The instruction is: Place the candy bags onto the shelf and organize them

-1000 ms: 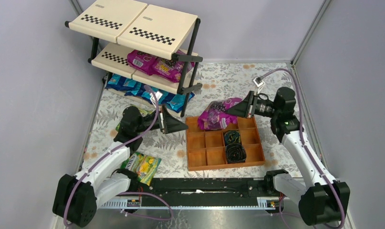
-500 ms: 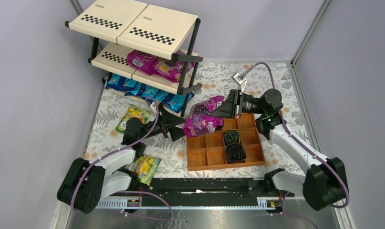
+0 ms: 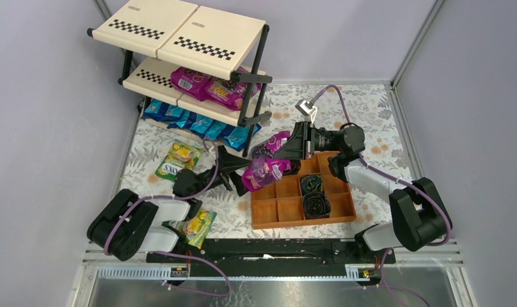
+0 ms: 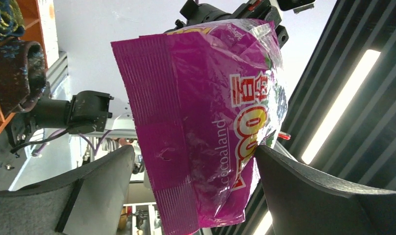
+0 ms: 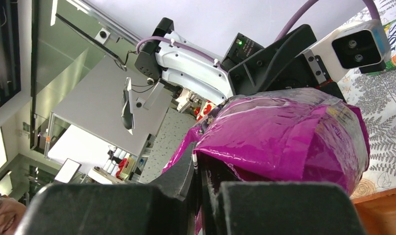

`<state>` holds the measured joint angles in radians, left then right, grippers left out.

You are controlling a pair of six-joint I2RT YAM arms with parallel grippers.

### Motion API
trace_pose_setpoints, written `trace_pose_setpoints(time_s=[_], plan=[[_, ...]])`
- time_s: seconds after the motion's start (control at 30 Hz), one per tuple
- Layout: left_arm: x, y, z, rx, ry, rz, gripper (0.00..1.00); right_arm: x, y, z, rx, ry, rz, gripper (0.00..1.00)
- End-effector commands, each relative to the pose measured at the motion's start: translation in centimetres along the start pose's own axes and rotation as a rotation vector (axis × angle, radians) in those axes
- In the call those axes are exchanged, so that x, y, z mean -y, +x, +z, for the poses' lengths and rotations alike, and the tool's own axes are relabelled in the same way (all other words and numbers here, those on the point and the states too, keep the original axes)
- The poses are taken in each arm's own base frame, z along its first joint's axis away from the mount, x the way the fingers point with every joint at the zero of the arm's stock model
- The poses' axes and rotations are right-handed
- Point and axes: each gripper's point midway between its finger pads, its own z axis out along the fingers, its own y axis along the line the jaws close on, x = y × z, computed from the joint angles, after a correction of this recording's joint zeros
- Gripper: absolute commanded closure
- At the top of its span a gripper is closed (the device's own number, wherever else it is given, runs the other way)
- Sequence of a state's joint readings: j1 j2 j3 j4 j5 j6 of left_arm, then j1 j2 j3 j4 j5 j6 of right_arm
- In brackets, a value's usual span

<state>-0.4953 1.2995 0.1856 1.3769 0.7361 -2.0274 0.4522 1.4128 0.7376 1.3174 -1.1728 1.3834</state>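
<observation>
We see the right arm (image 3: pixel 371 179) stretched well above the counter (image 3: pixel 365 121), right tool (image 3: pixel 280 151) clamped on a magenta candy bag (image 3: pixel 263 171); the left arm (image 3: pixel 160 208) lies low, left tool (image 3: pixel 242 171) spread wide, the bag between its fingers (image 4: pixel 103 171).

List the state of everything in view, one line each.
Right claw: shut on magenta bag, holding it lifted.
Left claw: open around that bag, not gripping.
Shelf: upright, magenta bags on middle tier, blue bags on bottom tier.
Green-yellow bags: lying on the table.
Tray: flat, two dark rolls inside.
</observation>
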Motion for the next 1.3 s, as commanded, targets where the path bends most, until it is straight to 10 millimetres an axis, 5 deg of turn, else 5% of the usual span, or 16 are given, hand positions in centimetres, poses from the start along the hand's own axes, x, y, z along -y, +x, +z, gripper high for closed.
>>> trace_pose_setpoints(time_s=[0.0,0.2,0.5,0.8,1.0,1.07,1.27], plan=[[3.0,1.4,0.5,-0.053,0.133,0.039,0.01,-2.0,0.4,0.8,0.005,-0.065,-0.121,1.0],[3.8,2.3,1.6,-0.102,0.14,-0.016,0.01,0.9,1.4,1.2,-0.024,0.062,-0.138,1.0],[5.0,3.2,1.8,-0.138,0.168,0.008,0.01,2.1,2.0,1.5,-0.056,0.058,-0.144,1.0],[7.6,4.2,2.4,-0.171,0.247,0.164,0.02,-1.3,3.1,1.0,-0.056,-0.106,-0.078,1.0],[7.8,3.9,2.1,-0.134,0.272,0.184,0.2,-1.2,3.7,0.6,-0.062,-0.079,-0.048,1.0],[8.0,3.9,1.8,-0.118,0.284,0.208,0.27,0.0,3.8,0.7,-0.056,-0.019,-0.019,0.96],[8.9,3.6,0.5,-0.055,0.325,0.285,0.41,4.1,2.5,0.3,0.004,0.247,-0.045,0.51]])
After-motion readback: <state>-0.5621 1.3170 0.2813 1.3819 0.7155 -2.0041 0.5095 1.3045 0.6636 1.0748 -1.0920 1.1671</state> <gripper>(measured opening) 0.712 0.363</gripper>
